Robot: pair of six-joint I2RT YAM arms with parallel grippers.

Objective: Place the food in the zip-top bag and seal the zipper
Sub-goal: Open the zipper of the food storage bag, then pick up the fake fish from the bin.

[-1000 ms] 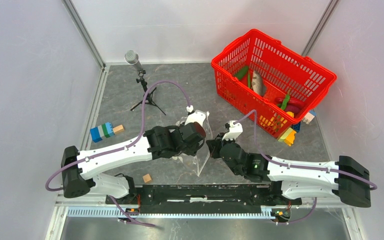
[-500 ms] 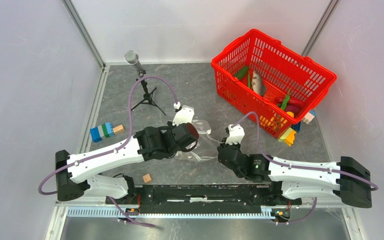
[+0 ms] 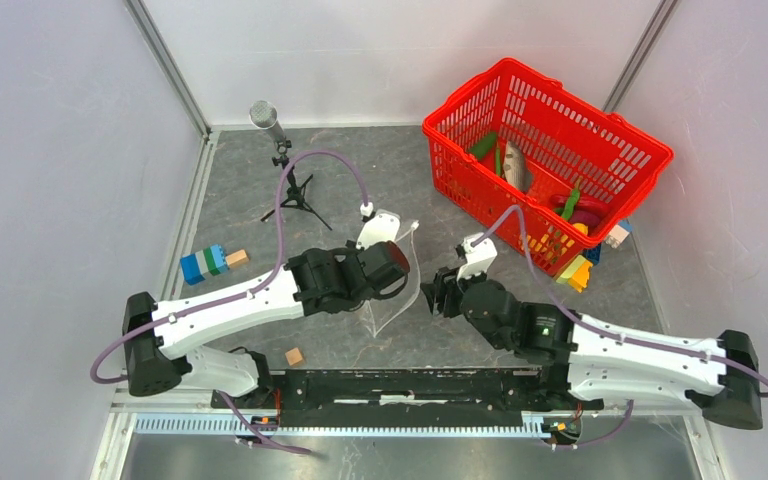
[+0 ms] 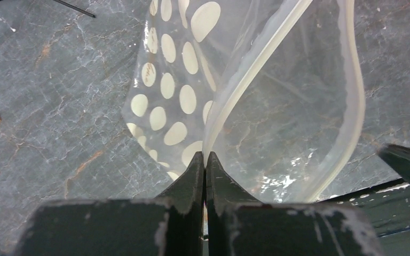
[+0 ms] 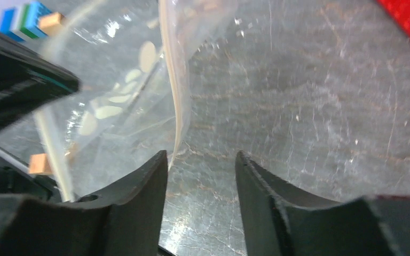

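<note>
Blocks (image 3: 205, 264) in blue, green and white lie at the far left of the grey table (image 3: 390, 160). One small wooden cube (image 3: 237, 258) sits right beside them, and a second cube (image 3: 295, 356) lies nearer the arm bases. Behind them stands a microphone (image 3: 265, 115) on a black tripod.

At centre, the left gripper (image 4: 205, 160) is clamped tight on the zipper (image 4: 256, 69) of the dotted bag (image 4: 176, 90). The bag is held upright with its mouth gaping, and from above the left wrist hides part of it.

Just to the right, the right gripper (image 5: 202, 160) has its jaws apart and holds nothing. The bag's white edge hangs just in front of its left finger.

At far right sits the red basket (image 3: 590, 105), well apart from the bag. The grey fish (image 3: 517, 165), green pods (image 3: 484, 147) and magenta aubergine (image 3: 585, 212) are inside it. A yellow piece (image 3: 578, 272) lies outside, against its near wall.
</note>
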